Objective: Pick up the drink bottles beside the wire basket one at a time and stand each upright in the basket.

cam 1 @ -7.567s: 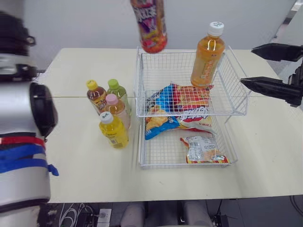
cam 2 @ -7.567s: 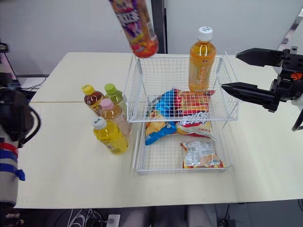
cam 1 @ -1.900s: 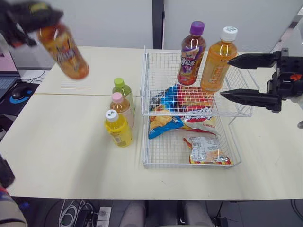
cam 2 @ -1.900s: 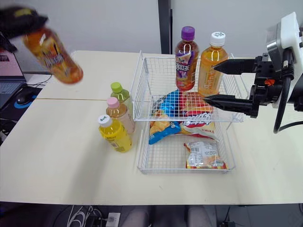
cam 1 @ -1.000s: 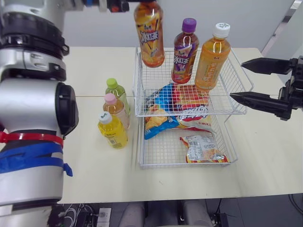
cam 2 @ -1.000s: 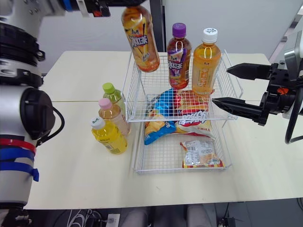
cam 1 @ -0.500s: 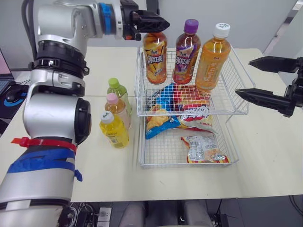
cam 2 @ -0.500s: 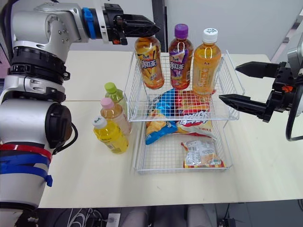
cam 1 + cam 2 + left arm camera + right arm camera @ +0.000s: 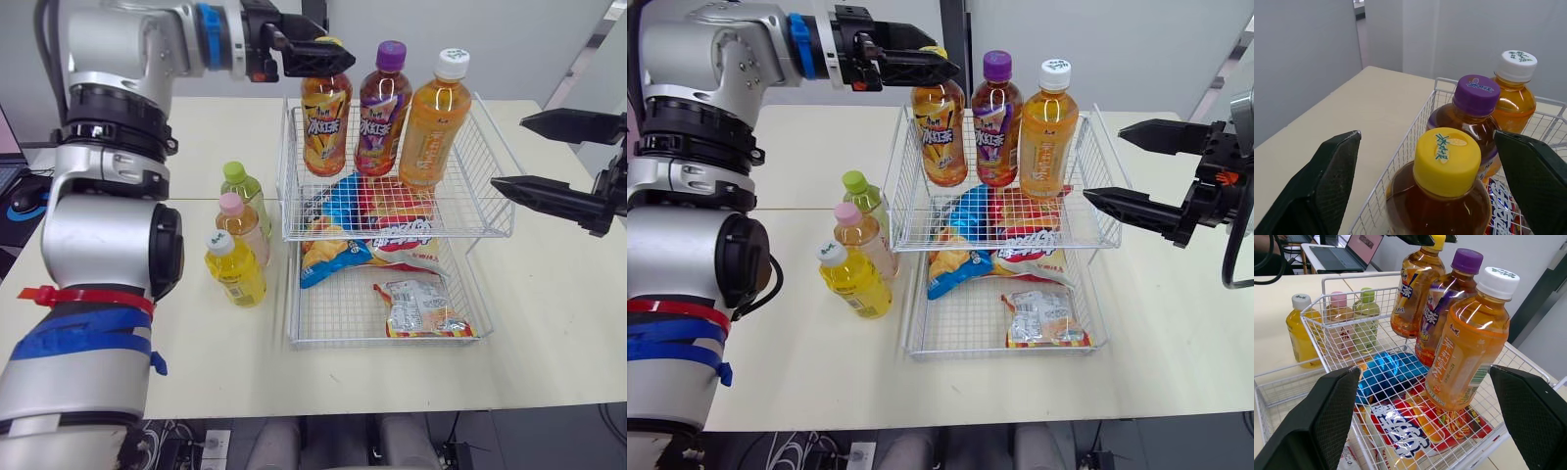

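Left end effector (image 9: 338, 54): spread wide, gripping nothing, fingers either side of the yellow-capped bottle (image 9: 324, 127), above the wire basket (image 9: 392, 233).
Right end effector (image 9: 509, 152): wide open, empty, right of the basket.
Basket's upper tier: yellow-capped bottle, purple-capped bottle (image 9: 379, 108) and white-capped bottle (image 9: 431, 113), upright in a row.
Left of basket: green-capped bottle (image 9: 240, 186), pink-capped bottle (image 9: 240, 225) and yellow bottle (image 9: 233, 272), upright on the worktop (image 9: 196, 352).

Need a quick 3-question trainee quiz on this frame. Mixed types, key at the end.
1. True or false: the right gripper is open.
2. Which cap sits between the left gripper fingers? A purple cap, B yellow cap, C white cap.
3. How many bottles stand on the table beside the basket?
Key: 1 true; 2 B; 3 three.
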Robot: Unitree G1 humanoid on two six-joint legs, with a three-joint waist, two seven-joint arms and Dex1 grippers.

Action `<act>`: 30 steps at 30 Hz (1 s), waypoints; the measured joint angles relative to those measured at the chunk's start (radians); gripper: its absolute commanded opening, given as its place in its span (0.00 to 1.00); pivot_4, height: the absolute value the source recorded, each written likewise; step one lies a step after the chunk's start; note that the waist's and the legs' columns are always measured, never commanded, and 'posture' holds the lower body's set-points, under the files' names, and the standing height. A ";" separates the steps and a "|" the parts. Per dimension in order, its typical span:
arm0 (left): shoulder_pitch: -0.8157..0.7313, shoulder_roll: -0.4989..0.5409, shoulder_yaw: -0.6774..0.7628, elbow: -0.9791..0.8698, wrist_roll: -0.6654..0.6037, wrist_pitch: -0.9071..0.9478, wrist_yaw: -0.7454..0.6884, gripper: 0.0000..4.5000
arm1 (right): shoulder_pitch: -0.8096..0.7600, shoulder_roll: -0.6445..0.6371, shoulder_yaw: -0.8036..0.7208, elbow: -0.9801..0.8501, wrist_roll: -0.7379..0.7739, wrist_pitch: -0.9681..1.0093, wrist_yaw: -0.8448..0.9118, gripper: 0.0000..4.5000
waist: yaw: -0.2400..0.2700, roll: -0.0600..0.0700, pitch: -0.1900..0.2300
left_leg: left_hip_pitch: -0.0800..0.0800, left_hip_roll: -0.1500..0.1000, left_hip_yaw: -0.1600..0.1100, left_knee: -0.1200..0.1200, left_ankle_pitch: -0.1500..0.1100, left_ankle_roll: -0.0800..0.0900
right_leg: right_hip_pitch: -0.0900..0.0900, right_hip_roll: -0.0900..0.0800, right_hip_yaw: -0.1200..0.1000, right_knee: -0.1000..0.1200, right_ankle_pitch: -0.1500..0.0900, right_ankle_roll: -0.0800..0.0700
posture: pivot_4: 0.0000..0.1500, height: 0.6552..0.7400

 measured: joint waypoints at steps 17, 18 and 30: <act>0.122 0.281 0.159 -0.401 -0.068 0.219 0.064 0.99 | -0.023 -0.012 0.022 0.034 -0.044 -0.048 0.049 1.00 | -0.001 0.001 -0.001 | 0.001 0.001 -0.002 0.000 0.000 0.000 | 0.000 0.000 0.001 0.001 0.000 0.000 | 1.00 1.00; 0.179 0.308 0.192 -0.466 -0.083 0.251 0.090 0.99 | -0.023 -0.013 0.022 0.034 -0.050 -0.054 0.058 1.00 | -0.002 0.001 -0.001 | 0.001 0.001 -0.002 0.000 0.000 0.000 | 0.000 0.000 0.002 0.001 0.000 0.000 | 1.00 1.00; 0.959 0.348 0.776 -1.043 -0.232 0.437 0.348 0.99 | -0.053 0.083 0.172 0.067 -0.160 -0.239 0.154 1.00 | 0.000 0.002 -0.002 | 0.006 0.002 -0.001 0.000 0.000 0.000 | 0.002 0.001 0.004 0.001 0.001 -0.001 | 1.00 1.00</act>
